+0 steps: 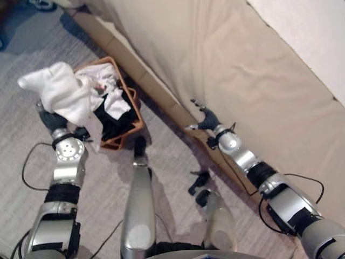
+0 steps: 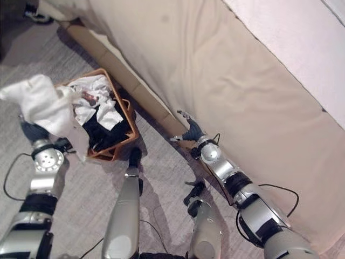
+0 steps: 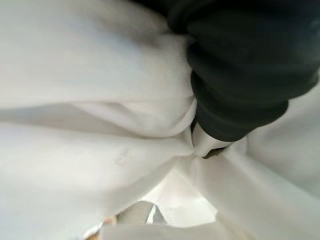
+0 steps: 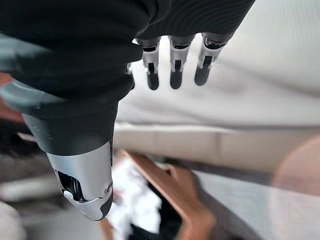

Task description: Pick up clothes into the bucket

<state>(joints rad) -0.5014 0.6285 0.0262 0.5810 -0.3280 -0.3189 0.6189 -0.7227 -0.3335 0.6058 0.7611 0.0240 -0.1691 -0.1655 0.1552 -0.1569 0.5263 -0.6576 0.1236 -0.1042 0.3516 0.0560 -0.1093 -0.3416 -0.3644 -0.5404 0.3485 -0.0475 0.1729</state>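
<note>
A white garment was bunched up around the left hand, held just beside the orange bucket, which was already stuffed with black and white clothes. Those fingers were clamped, buried in cloth. The right hand was kept by the bed, fingers relaxed, nothing held.

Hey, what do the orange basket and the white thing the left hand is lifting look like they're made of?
The orange basket looks like rigid plastic with a matte finish: its rim keeps a crisp, even edge, though woven material can't be ruled out. The white garment is soft fabric, probably cotton-like: it drapes and folds over the left hand in loose creases with no shine.
</note>
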